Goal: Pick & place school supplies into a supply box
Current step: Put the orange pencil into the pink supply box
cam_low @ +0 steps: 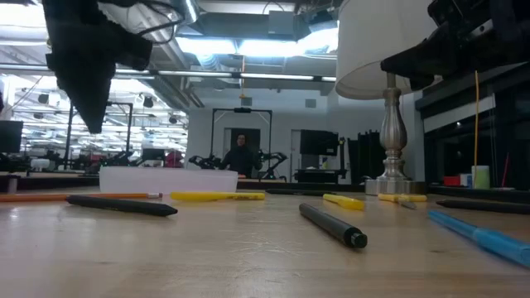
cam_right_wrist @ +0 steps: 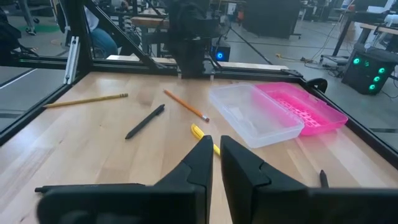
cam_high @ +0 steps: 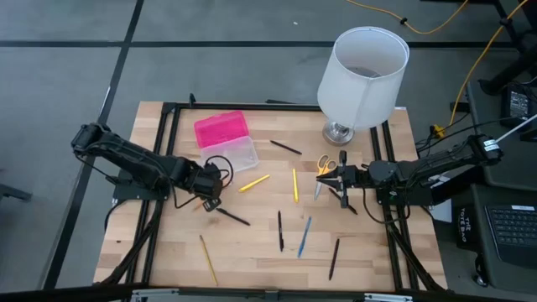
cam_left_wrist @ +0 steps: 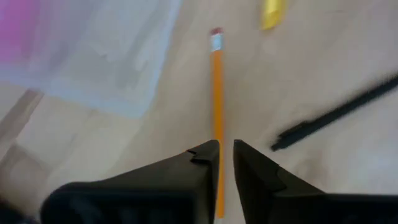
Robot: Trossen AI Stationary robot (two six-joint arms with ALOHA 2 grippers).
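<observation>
Wood table (cam_high: 252, 252), lab behind. Supply box (cam_high: 225, 141) lies open far-left, lid flipped back, ready for loading. Left gripper (cam_left_wrist: 225, 152), slightly parted, hovers above an orange pencil (cam_left_wrist: 217, 99) beside the box, not clamped. Right gripper (cam_high: 323, 178), nearly closed and empty, hovers by the scissors (cam_high: 325, 163).

Def a robotics lab / big open workshop, not a home. Bare ceiling w/ ducts (cam_low: 174, 62) and strip lights, grey floor (cam_high: 67, 75) w/ yellow cables (cam_high: 470, 59) running across it. Wood table (cam_high: 252, 252) sits in a black metal frame (cam_high: 164, 151). More frames and gear in the back, plus a person (cam_low: 241, 155) standing there.
</observation>
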